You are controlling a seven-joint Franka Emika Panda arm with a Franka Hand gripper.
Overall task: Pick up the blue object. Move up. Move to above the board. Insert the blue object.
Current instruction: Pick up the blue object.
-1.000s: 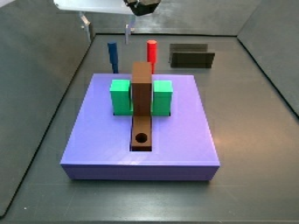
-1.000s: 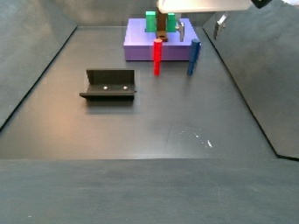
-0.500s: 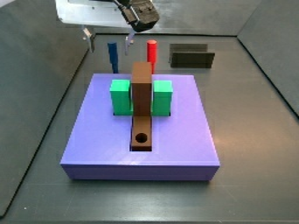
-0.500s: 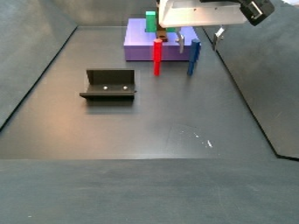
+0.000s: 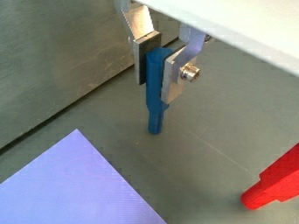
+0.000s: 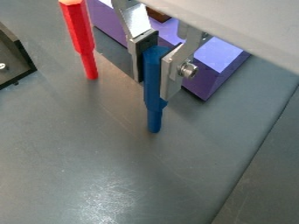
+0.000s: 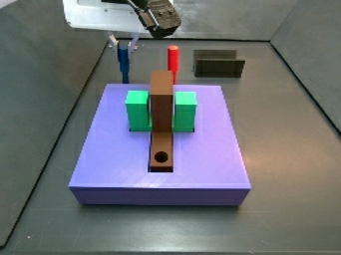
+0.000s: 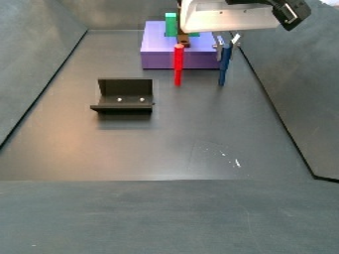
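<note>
Between claw (image 5: 162,59) fingers, blue object (image 5: 155,105)

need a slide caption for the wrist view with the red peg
Tool straddling the top of the upright blue peg, which stands on the floor beside the red peg and near the purple board.

The gripper (image 6: 155,63) straddled the blue object (image 6: 153,96); red peg (image 6: 79,39) stood near at ten o'clock, board (image 6: 216,59) behind, floor elsewhere open but for a black holder at the left edge.
</note>
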